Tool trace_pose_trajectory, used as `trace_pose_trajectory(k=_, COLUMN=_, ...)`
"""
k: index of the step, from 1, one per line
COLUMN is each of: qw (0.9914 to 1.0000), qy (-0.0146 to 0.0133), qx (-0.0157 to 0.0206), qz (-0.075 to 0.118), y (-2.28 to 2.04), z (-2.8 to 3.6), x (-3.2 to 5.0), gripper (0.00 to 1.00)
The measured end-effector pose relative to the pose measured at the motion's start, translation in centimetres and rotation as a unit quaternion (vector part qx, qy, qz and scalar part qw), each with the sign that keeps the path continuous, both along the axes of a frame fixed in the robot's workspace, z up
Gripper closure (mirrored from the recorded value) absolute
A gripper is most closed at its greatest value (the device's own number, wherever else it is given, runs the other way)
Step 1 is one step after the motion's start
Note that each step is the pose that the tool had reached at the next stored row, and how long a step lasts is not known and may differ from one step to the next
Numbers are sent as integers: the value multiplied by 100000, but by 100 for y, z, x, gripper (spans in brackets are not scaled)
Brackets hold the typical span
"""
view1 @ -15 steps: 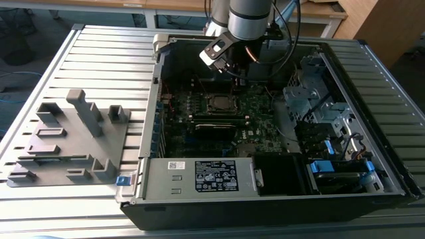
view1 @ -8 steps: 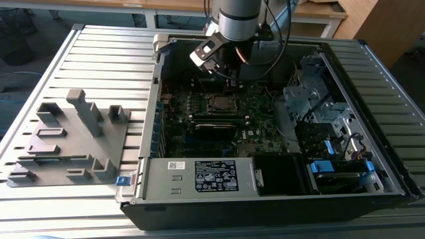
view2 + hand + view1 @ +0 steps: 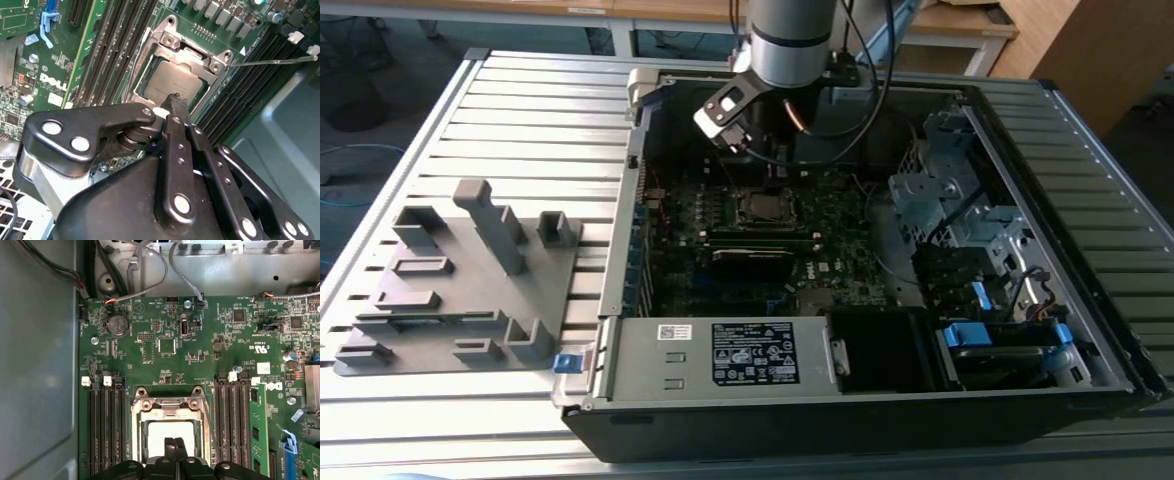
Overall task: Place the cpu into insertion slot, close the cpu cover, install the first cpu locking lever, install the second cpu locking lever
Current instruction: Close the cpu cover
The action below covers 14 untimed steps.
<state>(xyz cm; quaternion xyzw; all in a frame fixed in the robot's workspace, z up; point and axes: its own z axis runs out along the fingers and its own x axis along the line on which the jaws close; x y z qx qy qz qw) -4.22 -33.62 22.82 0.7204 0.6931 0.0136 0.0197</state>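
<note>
Two steps look done: the cpu (image 3: 172, 82) sits in the insertion slot (image 3: 136, 412), with the cpu cover (image 3: 192, 54) down around it. The jaws, together and empty, hover over its edge. One locking lever (image 3: 270, 61) juts free, so the latching looks to be the step in hand.

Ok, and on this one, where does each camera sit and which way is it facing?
Exterior view: off the arm, raised, looking down into the open computer case on the slatted table; the arm reaches in from above.
Second wrist view: on the arm, looking at a slant along the black linkage to the shut fingers, over the cpu.
First wrist view: on the arm, looking squarely at the green board; the fingers' ends show.
Shared: both wrist views show the cpu inside the cpu cover frame.
</note>
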Motion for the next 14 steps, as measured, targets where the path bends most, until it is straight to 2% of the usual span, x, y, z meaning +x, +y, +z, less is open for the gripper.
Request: trace_pose_trajectory(k=14, qw=100000, qy=0, qx=1, qz=-3, y=0, z=-28, x=-25, gripper=89)
